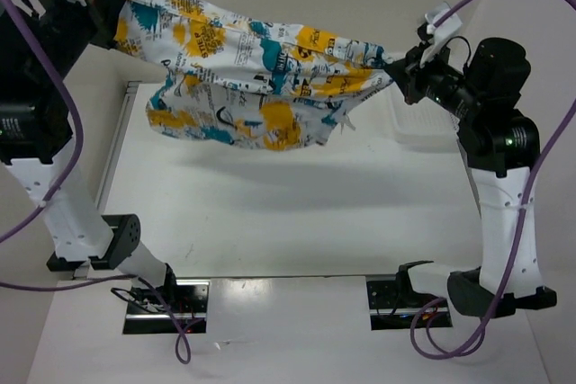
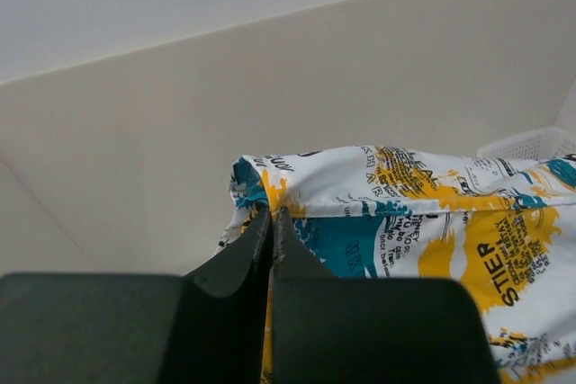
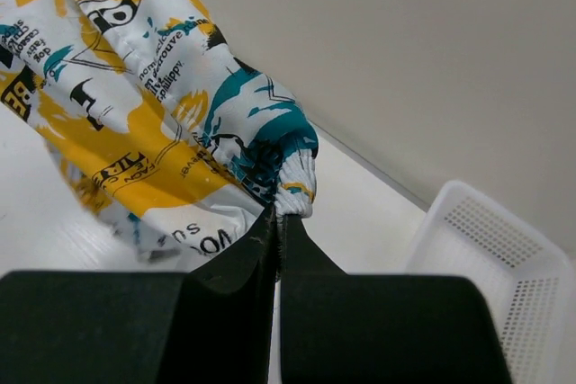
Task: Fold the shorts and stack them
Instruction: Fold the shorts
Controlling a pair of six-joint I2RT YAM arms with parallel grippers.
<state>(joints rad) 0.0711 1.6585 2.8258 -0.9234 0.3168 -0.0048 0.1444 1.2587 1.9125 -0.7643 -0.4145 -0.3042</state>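
The shorts (image 1: 261,69), white fabric with teal, yellow-orange and black print, hang stretched in the air between both arms, above the white table (image 1: 270,213). My left gripper (image 1: 115,6) is shut on their left corner at the far left; in the left wrist view the gripper (image 2: 271,215) pinches the hem of the shorts (image 2: 432,222). My right gripper (image 1: 396,67) is shut on the right corner; in the right wrist view the gripper (image 3: 276,215) clamps the bunched waistband of the shorts (image 3: 162,105). The lower part sags in the middle.
A white plastic mesh basket (image 1: 423,123) stands at the back right of the table, behind the right arm; it also shows in the right wrist view (image 3: 495,267) and in the left wrist view (image 2: 531,143). Purple cables loop beside both arms.
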